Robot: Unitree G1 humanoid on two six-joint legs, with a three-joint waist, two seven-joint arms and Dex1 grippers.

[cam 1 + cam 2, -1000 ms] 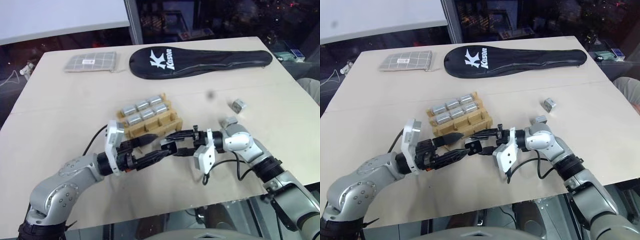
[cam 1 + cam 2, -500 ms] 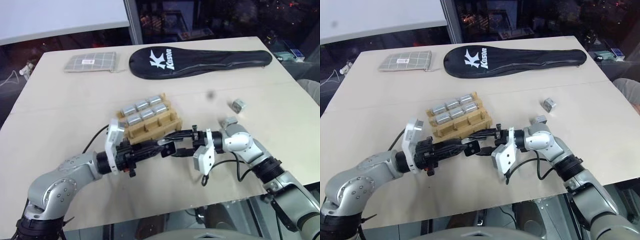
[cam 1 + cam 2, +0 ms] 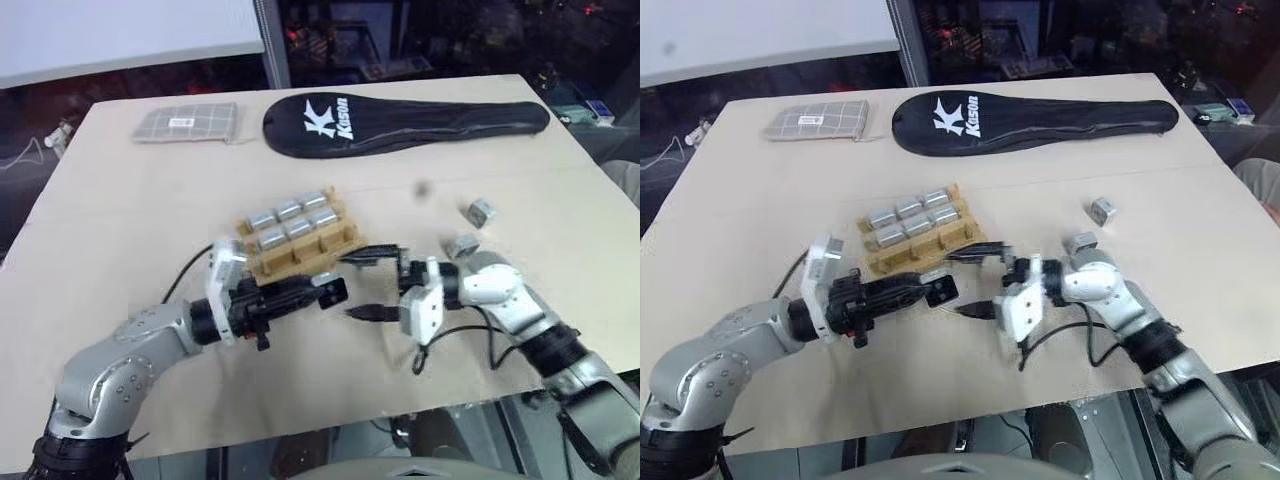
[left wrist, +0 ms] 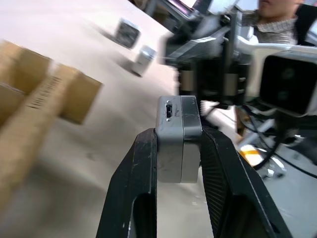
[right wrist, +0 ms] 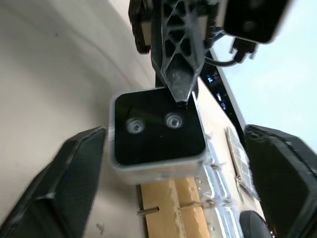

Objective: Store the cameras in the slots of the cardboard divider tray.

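Tan wooden table [image 3: 130, 220] fills most of the head views, w/ dark glass and cluttered shelves behind its far edge and a white surface at the far left corner. On the far side lie a black racket cover [image 3: 400, 122] w/ white lettering and a grey checked pouch [image 3: 188, 123]. Near the table's middle sits the cardboard divider tray [image 3: 298, 240]; six silver cameras fill its two far rows, the near row looks unfilled. Two loose cameras [image 3: 480, 211] lie on the table to the robot's right, well apart from the tray, one just beside the right arm.

In front of the tray, the left gripper [image 3: 335, 290] is clamped on a camera [image 4: 179, 139], held above the tabletop. The right gripper [image 3: 368, 284] faces it, fingers spread wide around that camera, one finger by the tray's near corner, the other lower.

Left wrist view adds detail: a small port on the held camera's silver edge, both black fingers [image 4: 132, 188] pressed on its sides, the right arm close behind, plus a person in a checked shirt [image 4: 277, 29] in the background. Right wrist view shows the camera's black face w/ two small lenses, a left fingertip on top of it, and the right fingers standing clear either side.
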